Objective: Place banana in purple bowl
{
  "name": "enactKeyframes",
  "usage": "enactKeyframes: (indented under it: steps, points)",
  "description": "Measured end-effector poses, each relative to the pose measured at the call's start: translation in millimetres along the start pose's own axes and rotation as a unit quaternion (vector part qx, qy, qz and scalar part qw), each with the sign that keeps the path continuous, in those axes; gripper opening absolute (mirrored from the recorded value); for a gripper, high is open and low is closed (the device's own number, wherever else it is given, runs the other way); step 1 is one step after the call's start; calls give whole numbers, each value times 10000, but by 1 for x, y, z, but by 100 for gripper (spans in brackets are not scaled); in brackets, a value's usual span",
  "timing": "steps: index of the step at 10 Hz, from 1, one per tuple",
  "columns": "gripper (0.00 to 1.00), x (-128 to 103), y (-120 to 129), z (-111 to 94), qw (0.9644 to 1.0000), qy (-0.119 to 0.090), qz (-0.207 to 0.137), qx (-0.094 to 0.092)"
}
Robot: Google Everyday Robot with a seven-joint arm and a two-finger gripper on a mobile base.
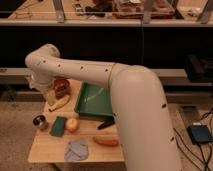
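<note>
Standing on speckled flooring before dark shelving, a light wooden table (44, 149) carries a green tray (95, 100). At the tray's nine o'clock lies the banana (59, 103), curved, yellow, brownish-tipped. The gripper (50, 95) hangs at the banana's eleven o'clock, close by; whether it grasps anything cannot be told.
</note>
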Motion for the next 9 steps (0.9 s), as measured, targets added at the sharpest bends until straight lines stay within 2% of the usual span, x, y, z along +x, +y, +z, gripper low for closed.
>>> enactKeyframes:
  steps: [2,5,8,9]
  points:
    - [80,-2,-3,20,9997,92,-74,-206]
    - [80,2,-9,66,9981,284,-101,-528]
    - [80,7,-11,117,9960,270,6,-847]
    - [80,10,-11,127,9956,246,84,-901]
